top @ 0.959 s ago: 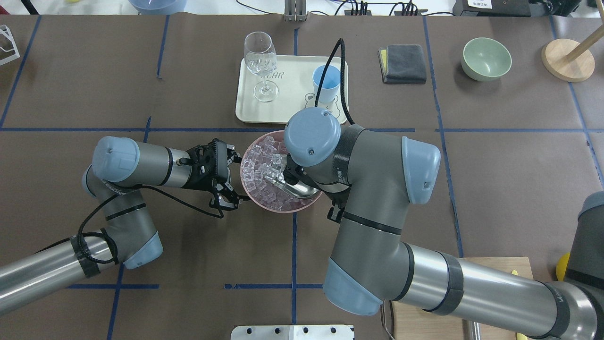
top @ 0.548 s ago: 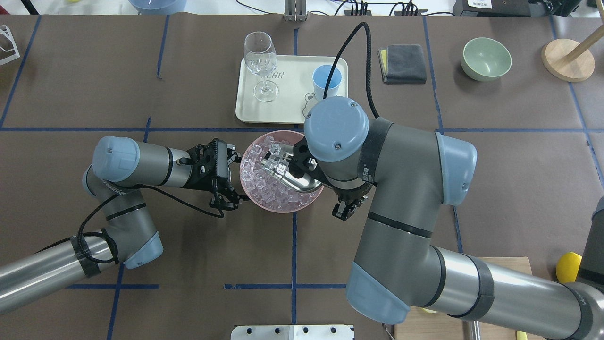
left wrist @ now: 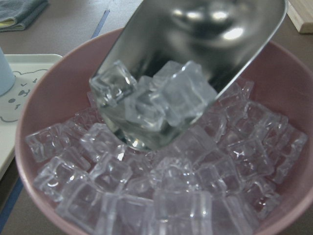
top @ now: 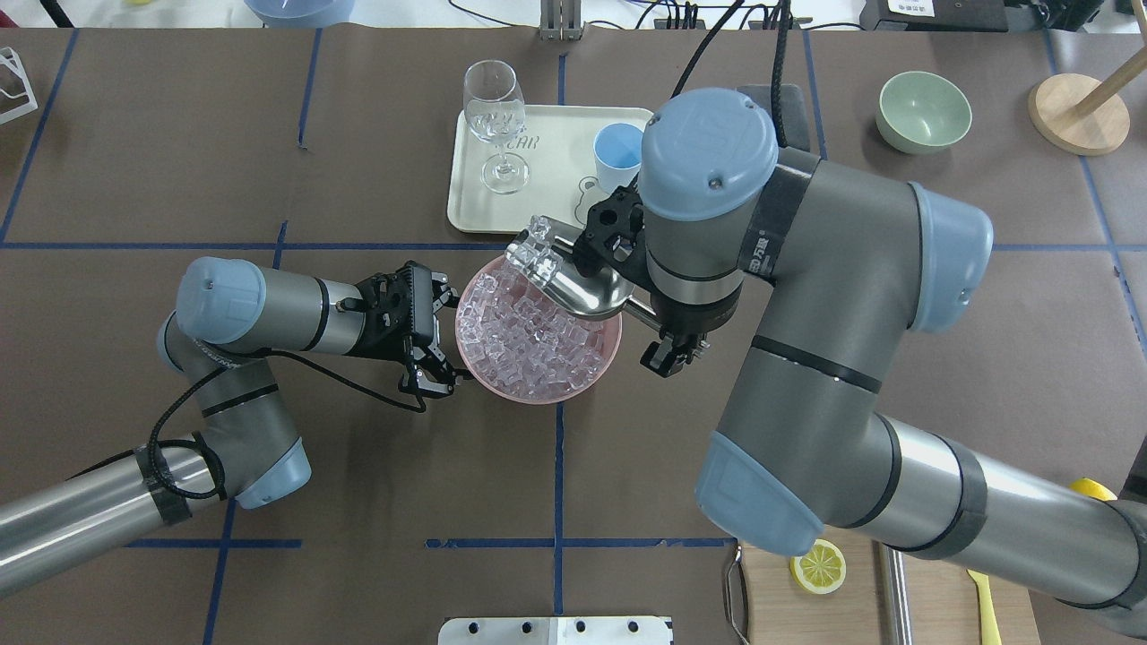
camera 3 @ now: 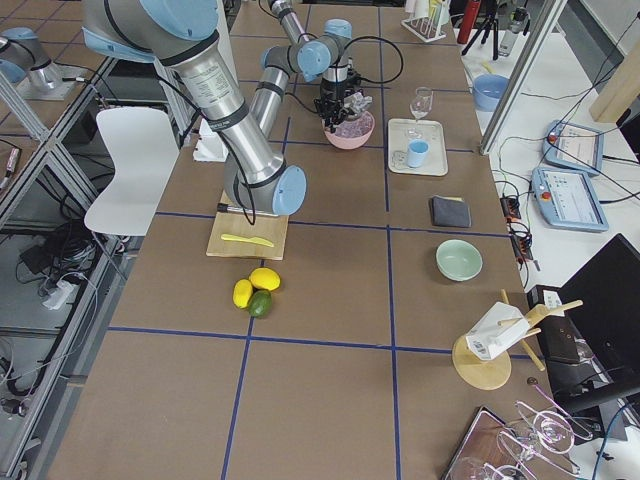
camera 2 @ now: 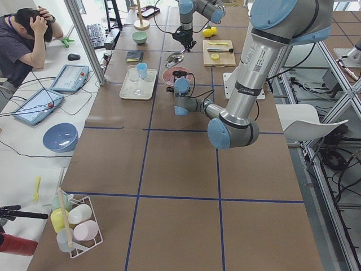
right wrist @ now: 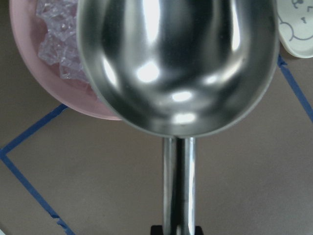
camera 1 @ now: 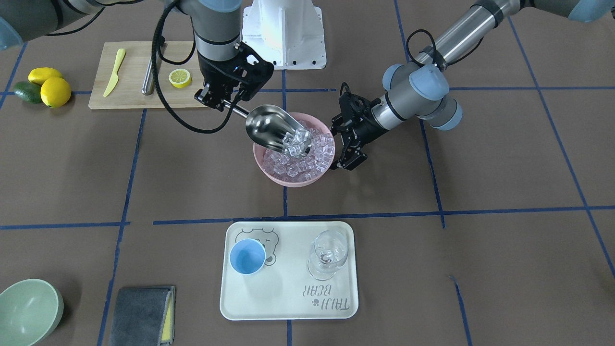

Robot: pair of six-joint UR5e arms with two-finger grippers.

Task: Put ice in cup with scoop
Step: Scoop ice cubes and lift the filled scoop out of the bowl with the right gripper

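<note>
My right gripper (camera 1: 222, 101) is shut on the thin handle of the steel scoop (camera 1: 271, 127). The scoop hangs tilted over the pink bowl (camera 1: 291, 181), which is full of ice (camera 1: 312, 161). Several cubes (top: 535, 251) sit at the scoop's front lip, also shown close up in the left wrist view (left wrist: 156, 98). The right wrist view shows the scoop's inside (right wrist: 176, 63). My left gripper (top: 441, 336) is open, its fingers straddling the bowl's left side. The light-blue cup (camera 1: 247, 256) stands upright and empty on the cream tray (camera 1: 288, 307), apart from the scoop.
A wine glass (camera 1: 327, 259) stands on the tray beside the cup. A cutting board (camera 1: 129, 93) with a yellow knife, a lemon slice and a steel cylinder lies behind my right arm. A pale green bowl (camera 1: 29, 310) and a grey cloth (camera 1: 141, 315) are at the far right.
My right arm has lifted the scoop out of the ice with several cubes in it and carried it toward the bowl's tray-side rim. The left arm has not moved.
</note>
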